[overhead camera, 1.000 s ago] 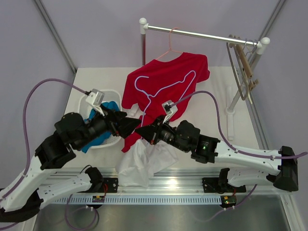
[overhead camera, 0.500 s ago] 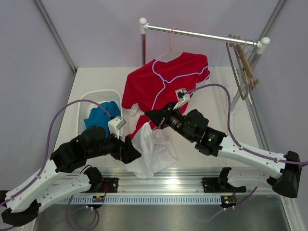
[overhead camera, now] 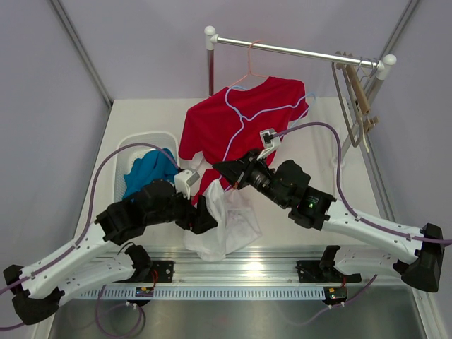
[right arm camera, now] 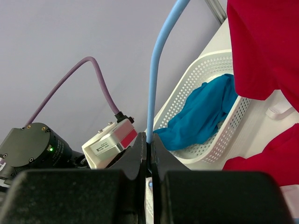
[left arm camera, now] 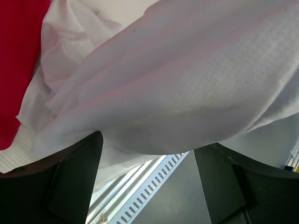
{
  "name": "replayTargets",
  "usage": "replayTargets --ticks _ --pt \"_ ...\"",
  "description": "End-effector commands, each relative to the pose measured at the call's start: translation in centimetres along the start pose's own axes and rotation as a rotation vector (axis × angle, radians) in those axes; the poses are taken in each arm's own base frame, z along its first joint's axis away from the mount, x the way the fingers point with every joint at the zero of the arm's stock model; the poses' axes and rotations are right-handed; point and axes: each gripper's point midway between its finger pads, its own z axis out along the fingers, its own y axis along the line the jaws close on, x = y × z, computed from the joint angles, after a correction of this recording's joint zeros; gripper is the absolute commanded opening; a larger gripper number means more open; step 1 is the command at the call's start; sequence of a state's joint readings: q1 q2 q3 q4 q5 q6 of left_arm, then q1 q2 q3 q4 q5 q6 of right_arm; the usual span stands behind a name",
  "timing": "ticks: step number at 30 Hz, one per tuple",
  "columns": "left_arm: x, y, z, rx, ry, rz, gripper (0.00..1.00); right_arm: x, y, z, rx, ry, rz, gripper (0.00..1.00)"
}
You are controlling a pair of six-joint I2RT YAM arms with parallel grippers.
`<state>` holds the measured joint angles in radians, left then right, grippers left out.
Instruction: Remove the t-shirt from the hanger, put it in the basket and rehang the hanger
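A light-blue wire hanger (overhead camera: pixel 244 116) stands in the air in front of a red shirt (overhead camera: pixel 212 127). My right gripper (overhead camera: pixel 220 168) is shut on the hanger's thin stem (right arm camera: pixel 154 84), which rises straight out of the closed jaws (right arm camera: pixel 149 140). A white t-shirt (overhead camera: pixel 224 222) hangs bunched below that gripper, down to the table's front edge. I cannot tell whether it still hangs on the hanger. My left gripper (overhead camera: pixel 206 215) is open against it. In the left wrist view the white t-shirt (left arm camera: pixel 177 84) bulges over the spread fingertips (left arm camera: pixel 84 158).
A white perforated basket (overhead camera: pixel 131 147) holding a blue cloth (overhead camera: pixel 145 173) stands at the left. The red shirt hangs by a pink hanger (overhead camera: pixel 251 67) from a metal rail (overhead camera: pixel 296 51). Wooden hangers (overhead camera: pixel 357 99) hang at the rail's right end. An aluminium rail (overhead camera: pixel 240 268) runs along the near edge.
The left arm came down from beside the right gripper to the white t-shirt at the front, and its jaws narrowed slightly. The right gripper lifted the hanger up and back.
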<state>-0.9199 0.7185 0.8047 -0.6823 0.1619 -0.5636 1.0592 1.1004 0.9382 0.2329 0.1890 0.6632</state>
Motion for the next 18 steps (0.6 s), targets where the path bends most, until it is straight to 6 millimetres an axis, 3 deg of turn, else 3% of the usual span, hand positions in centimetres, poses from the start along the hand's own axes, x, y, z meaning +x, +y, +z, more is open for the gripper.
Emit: replayTargets --ticks 1,4,5,7,8,11,13,18 --pt "-0.9 -1.7 0.7 0.081 -0.02 0.003 0.85 -3.4 2.6 -0.7 -0.073 -0.08 0.029 0.0" --pt "-0.6 -2.4 1.3 0.13 -0.009 -0.001 0.88 -3.3 2.8 -0.7 -0.083 -0.07 0.03 0.0" --pt "-0.8 -2.7 1.4 0.142 -0.014 0.003 0.83 -3.3 2.9 -0.7 -0.084 -0.069 0.028 0.0" --pt "-1.4 -2.7 1.1 0.129 -0.045 0.023 0.56 -3.3 2.7 -0.9 -0.077 -0.069 0.029 0.0" --pt "-1.7 -2.8 0.9 0.129 -0.057 0.026 0.31 -3.2 2.5 -1.0 -0.071 -0.068 0.025 0.0" --pt "-2.1 -3.3 -0.1 0.146 -0.074 0.038 0.06 -3.7 2.2 -1.7 -0.054 -0.085 0.015 0.0" --pt "-2.3 -3.2 -0.5 0.136 -0.083 0.038 0.0 -4.2 2.0 -2.4 -0.046 -0.105 0.007 0.0" --pt "-2.1 -0.8 -2.0 0.008 -0.119 0.028 0.0 -5.5 2.2 -3.9 -0.045 -0.129 -0.009 0.0"
